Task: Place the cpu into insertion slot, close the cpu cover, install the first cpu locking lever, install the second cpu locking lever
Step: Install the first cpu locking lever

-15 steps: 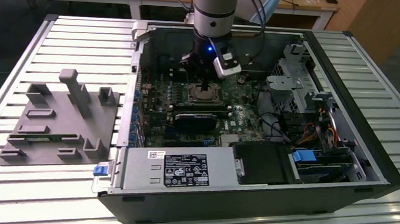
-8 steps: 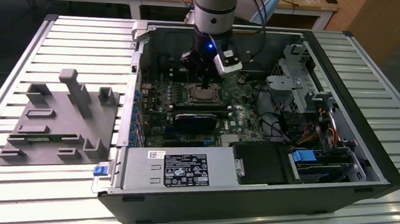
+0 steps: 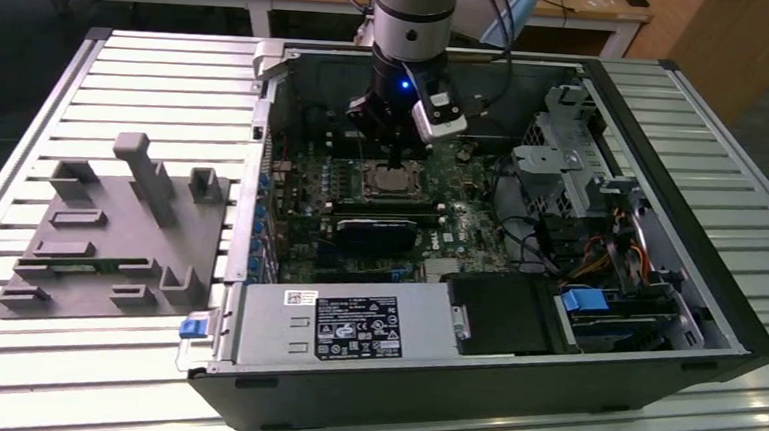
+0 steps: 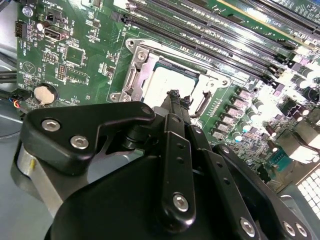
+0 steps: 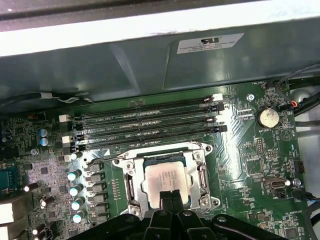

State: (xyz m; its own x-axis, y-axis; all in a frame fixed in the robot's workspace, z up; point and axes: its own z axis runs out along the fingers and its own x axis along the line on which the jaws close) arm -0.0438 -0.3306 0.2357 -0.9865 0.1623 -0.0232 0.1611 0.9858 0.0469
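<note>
Open computer case (image 3: 741, 333) lying on a slatted table (image 3: 152, 81), with the arm reaching down into it from above. In the exterior view we see the claw (image 3: 392, 164) poised directly over the insertion slot (image 3: 364, 180) on the green circuit board (image 3: 471, 231). A grey moulded fixture (image 3: 116, 239) rests on the table towards the exterior view's left of the case, and the grey power-supply box (image 3: 338, 328) fills the case's near edge. In the first wrist view the cpu (image 5: 167, 176) lies flat and square inside the slot (image 5: 131, 210), silver-grey top upward. The cpu cover (image 5: 202, 176) appears to lie down around it, its window framing the chip. We cannot tell whether the locking levers are latched. The long black memory slots (image 5: 145, 125) run just beside the socket, and a coin cell (image 5: 267, 117) sits further off on the board. In both wrist views the claw (image 5: 170, 196) has its two fingers pressed together with nothing visible between them. Their joined tip (image 4: 174, 95) sits at the chip's (image 4: 167, 80) near edge, close above or touching the cover's rim; we cannot say which.
</note>
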